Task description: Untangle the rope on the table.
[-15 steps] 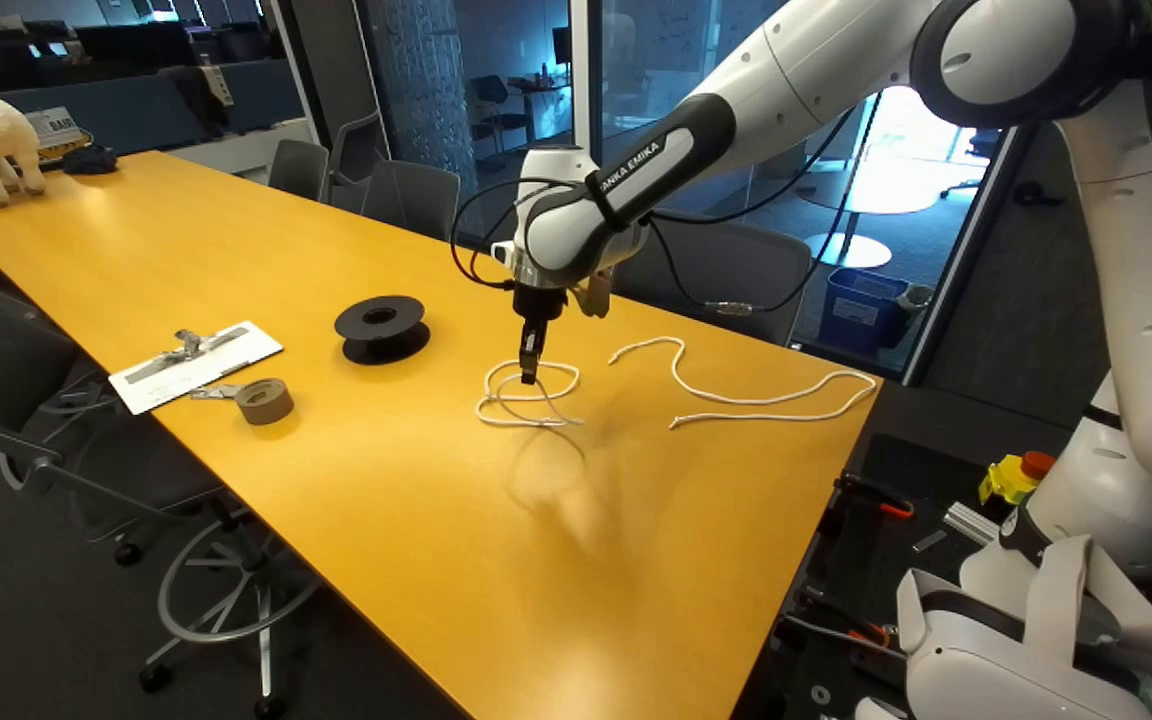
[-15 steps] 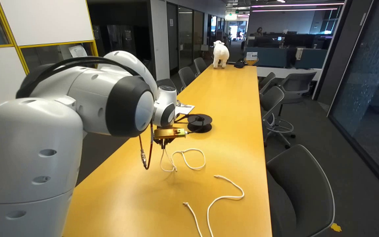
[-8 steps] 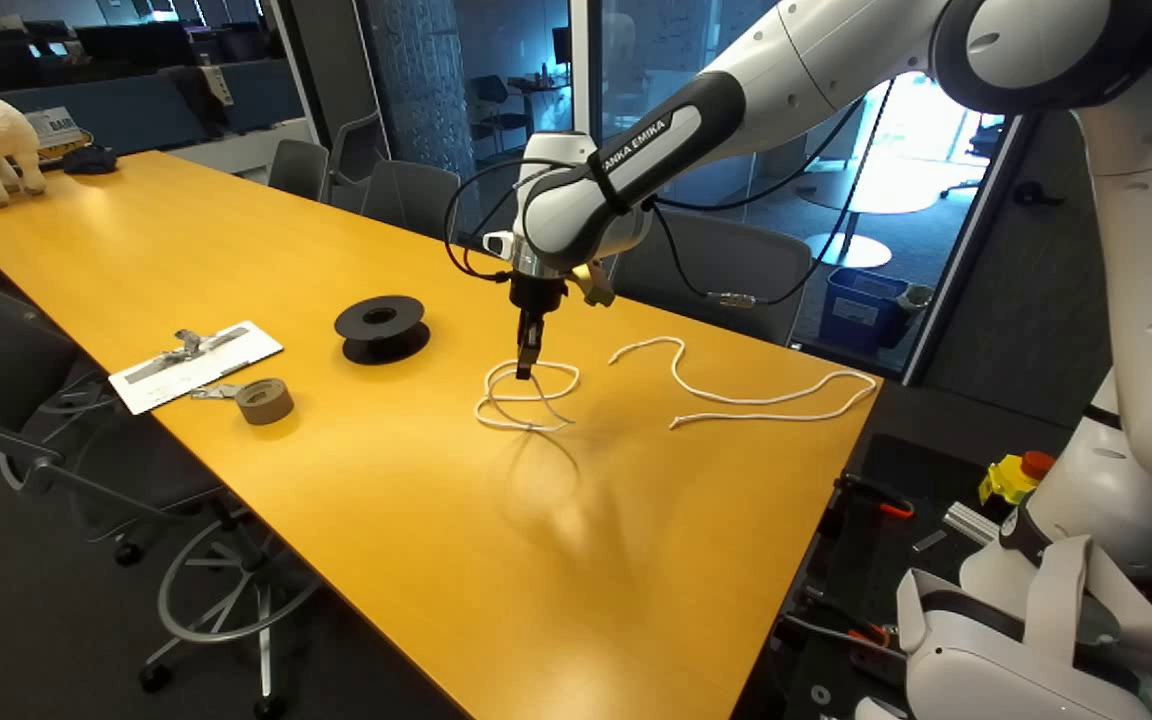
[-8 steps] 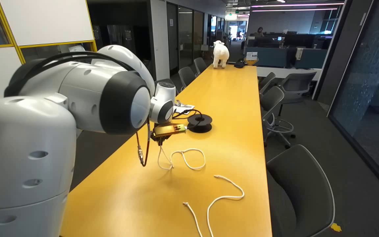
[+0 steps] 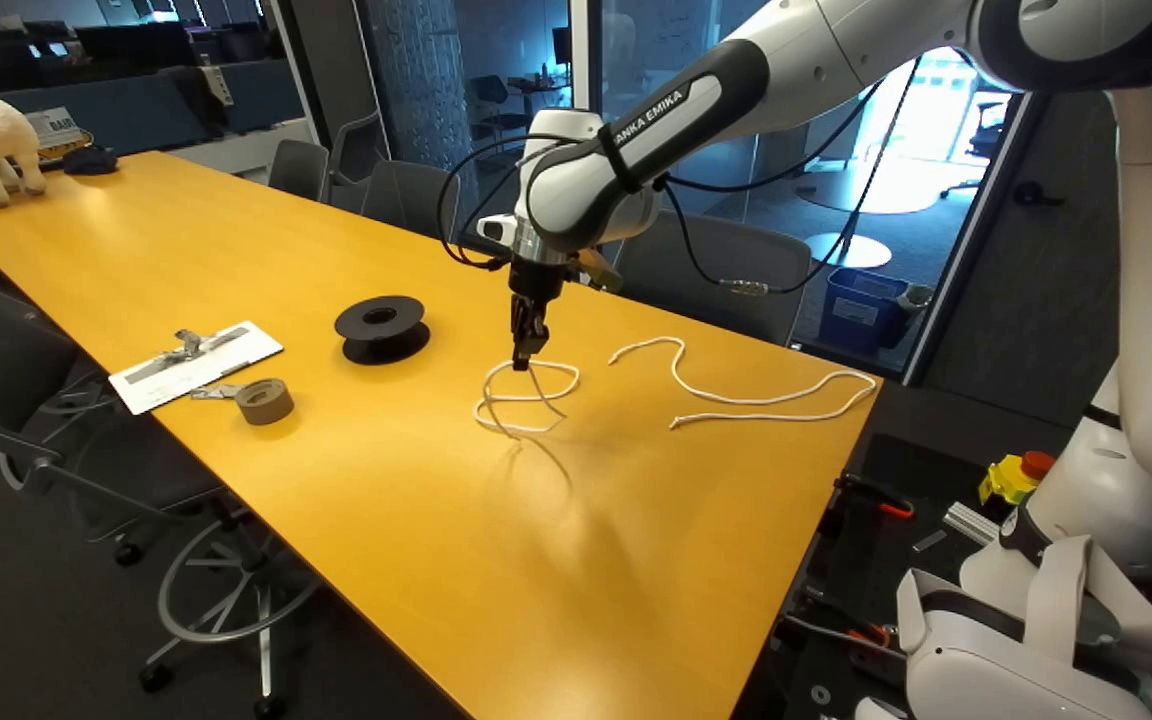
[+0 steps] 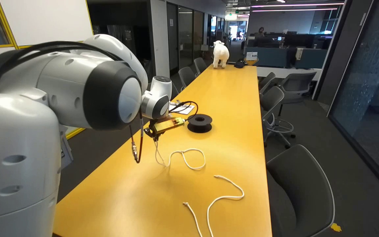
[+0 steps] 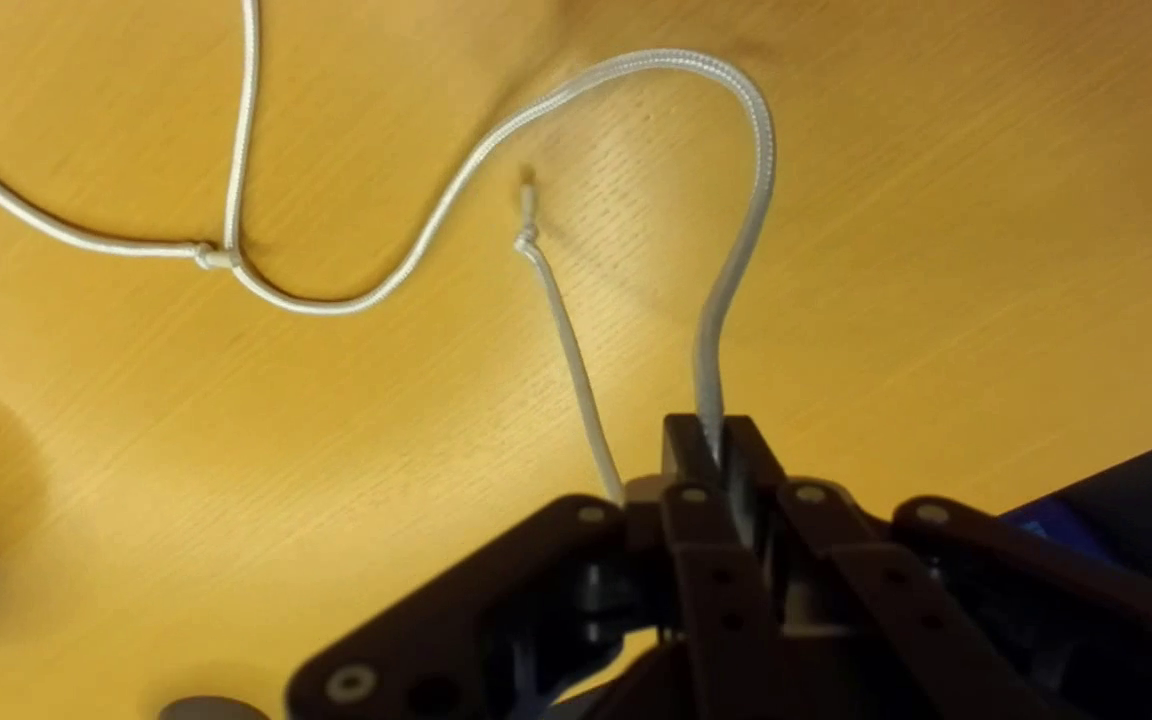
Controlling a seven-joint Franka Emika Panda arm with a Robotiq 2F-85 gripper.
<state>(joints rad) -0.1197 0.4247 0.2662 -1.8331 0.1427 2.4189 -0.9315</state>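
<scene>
The off-white rope shows as loops under my gripper in both exterior views point(image 5: 578, 377) point(image 6: 204, 159). My gripper point(image 5: 521, 362) point(image 6: 155, 140) is shut on the rope and holds part of it above the glossy yellow-orange table point(image 5: 416, 490). In the wrist view, rope point(image 7: 766, 150) runs from between the fingertips point(image 7: 714, 440) in an arch. A knotted end hangs beside the left finger. Another knotted end touches the rope at the left, where a loop leaves the picture. A separate-looking length of cord point(image 5: 756, 402) point(image 6: 224, 197) lies in a wavy line nearer the robot base.
A black spool point(image 5: 379, 328) point(image 6: 200, 123) stands beyond the rope. A tape roll point(image 5: 264, 401) and a flat white strip with dark objects point(image 5: 236, 348) lie near a table edge. A plush sheep point(image 6: 221, 55) stands at the far end. Chairs point(image 6: 301, 187) line the table.
My gripper has risen, turned and moved slightly away from the wavy cord. The held rope has lifted with it, and its lower bend has been drawn along. The wavy cord has not moved.
</scene>
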